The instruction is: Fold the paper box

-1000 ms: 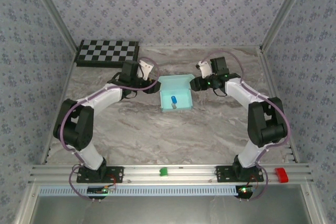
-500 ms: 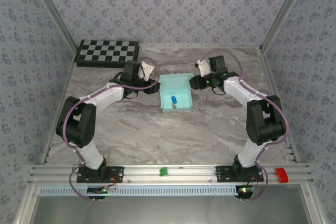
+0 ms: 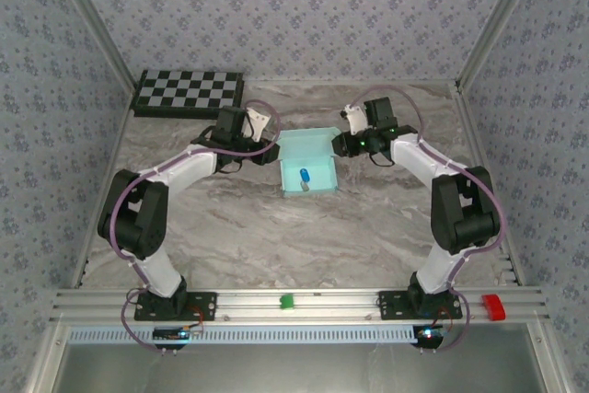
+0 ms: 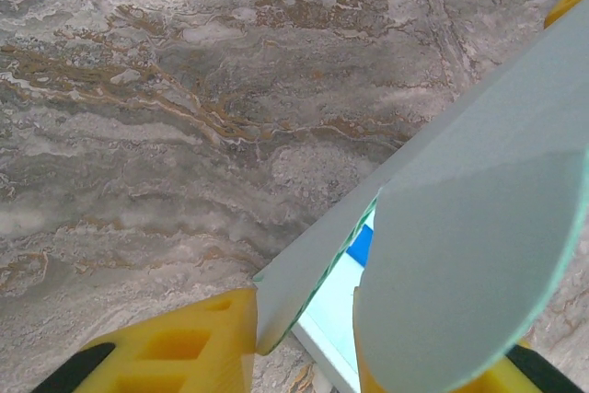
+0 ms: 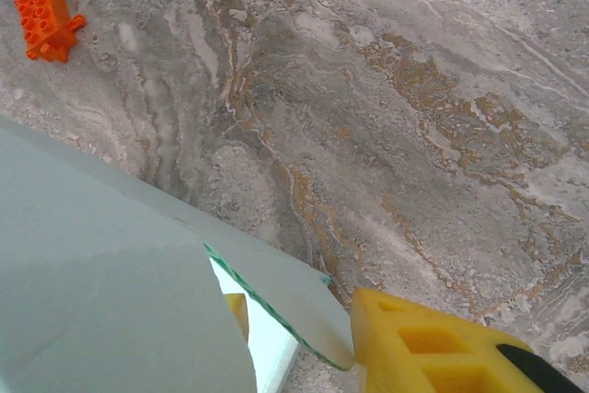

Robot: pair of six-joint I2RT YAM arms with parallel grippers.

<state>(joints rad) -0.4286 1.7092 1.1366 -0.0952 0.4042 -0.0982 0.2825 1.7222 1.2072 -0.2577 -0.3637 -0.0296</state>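
Paper box (image 3: 306,146) sits mid-table toward the far side, between the two wrists. It is pale aqua thin card, tray-shaped and open on top, with the rear panel standing up, a small blue piece (image 3: 305,177) lying inside, and a rounded flap seen close-up in both wrist views. Left gripper (image 4: 359,347) has its yellow fingers (image 4: 175,352) either side of the raised rear panel's left side flap, and the right gripper (image 5: 299,319) likewise straddles the right side flap; whether either claw truly pinches the card I cannot tell.
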